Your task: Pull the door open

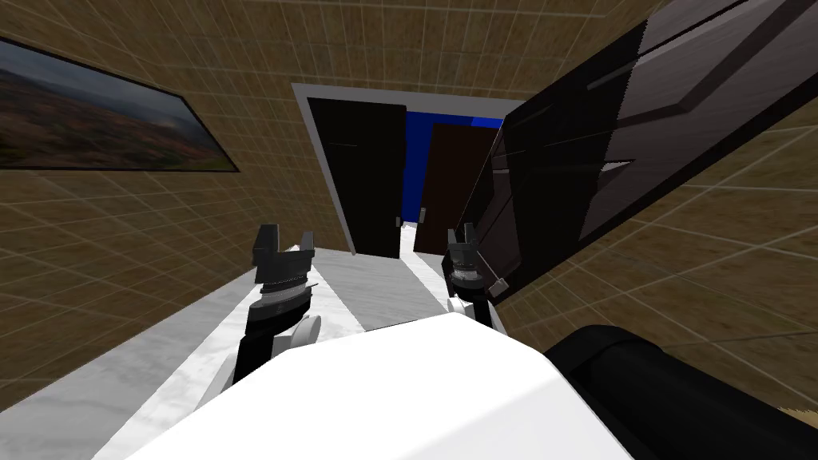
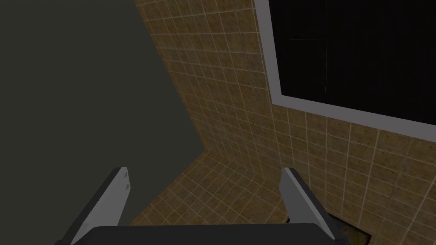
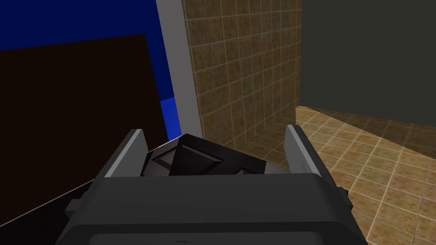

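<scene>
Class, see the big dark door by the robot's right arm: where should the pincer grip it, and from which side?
Grip the small grey handle jutting out near the free edge of the door. The door stands swung open toward the robot, so the open right pincer, just beside the handle, would likely come from the robot's side, one finger each side.

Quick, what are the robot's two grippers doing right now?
Left gripper: open, holding nothing.
Right gripper: open, jaws in front of the big dark panelled door, not gripping it.
</scene>
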Robot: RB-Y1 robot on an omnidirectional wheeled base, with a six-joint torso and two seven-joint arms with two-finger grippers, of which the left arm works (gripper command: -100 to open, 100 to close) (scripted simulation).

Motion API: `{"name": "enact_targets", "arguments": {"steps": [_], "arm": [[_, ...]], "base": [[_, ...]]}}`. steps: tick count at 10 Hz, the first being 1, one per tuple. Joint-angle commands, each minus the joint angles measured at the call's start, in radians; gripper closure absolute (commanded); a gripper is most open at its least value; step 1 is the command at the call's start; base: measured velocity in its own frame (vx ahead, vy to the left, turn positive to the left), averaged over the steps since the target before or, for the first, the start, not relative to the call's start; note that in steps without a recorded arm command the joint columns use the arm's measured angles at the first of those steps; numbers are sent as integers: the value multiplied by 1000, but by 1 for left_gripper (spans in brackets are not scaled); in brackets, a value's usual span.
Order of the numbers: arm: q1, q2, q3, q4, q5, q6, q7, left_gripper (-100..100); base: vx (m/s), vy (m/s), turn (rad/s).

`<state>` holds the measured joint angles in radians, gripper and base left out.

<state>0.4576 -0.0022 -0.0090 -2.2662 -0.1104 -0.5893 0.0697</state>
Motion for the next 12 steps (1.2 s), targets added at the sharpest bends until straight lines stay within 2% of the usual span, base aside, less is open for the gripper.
{"name": "enact_targets", "arguments": {"steps": [1,3,9,12], "arm": [[-6,11,1,32,3,-5,3,-100],[-12,19,2,59,5,-9,7,-100],[-38,51,6,184,15,-29,20,-100],[-57,70,10,275,23,-44,30,-100]], "base": [[94,-43,-64],[132,-28,-43],[132,-40,-52],[136,-45,-69]]}}
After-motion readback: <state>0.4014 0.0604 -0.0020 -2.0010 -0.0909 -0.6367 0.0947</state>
